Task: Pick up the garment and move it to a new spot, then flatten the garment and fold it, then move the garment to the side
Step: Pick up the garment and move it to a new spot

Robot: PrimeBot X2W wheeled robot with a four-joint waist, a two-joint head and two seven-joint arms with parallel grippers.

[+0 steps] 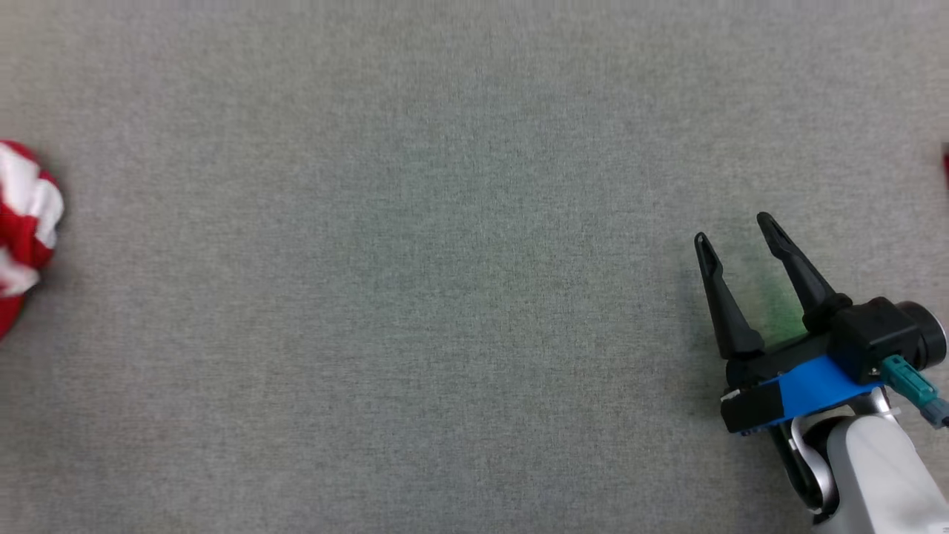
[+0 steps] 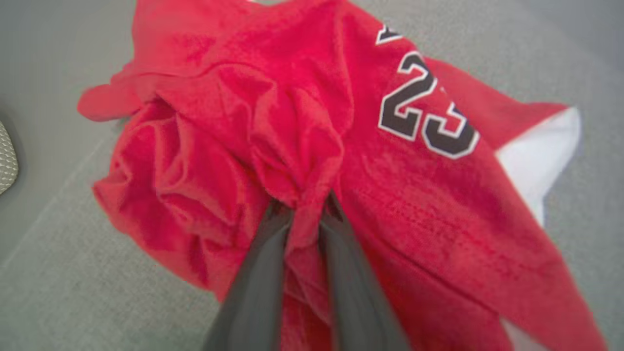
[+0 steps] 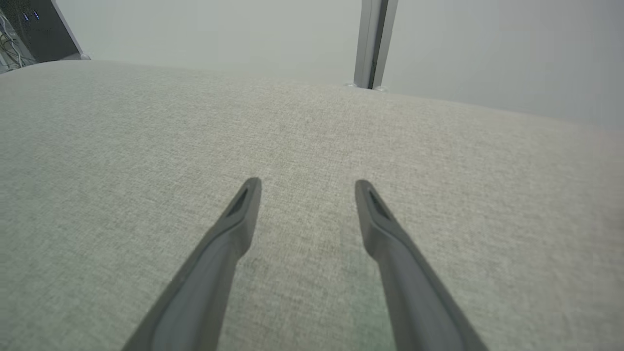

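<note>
The garment (image 2: 414, 195) is a crumpled red jersey with white trim and the black number 23, lying in a heap on the grey cloth-covered table. In the left wrist view my left gripper (image 2: 304, 207) is shut on a bunched fold at the middle of the heap, with red cloth pinched between the two dark fingers. The head view catches just a red and white edge of the garment (image 1: 26, 222) at the far left. My right gripper (image 1: 732, 230) hovers open at the lower right, far from the garment, with nothing between its fingertips (image 3: 248, 187).
The grey table (image 1: 460, 297) stretches wide between the garment and the right gripper. A grey post (image 3: 373, 44) stands beyond the table's far edge. A sliver of something red (image 1: 945, 163) shows at the right edge. A pale meshed object (image 2: 6, 158) lies left of the garment.
</note>
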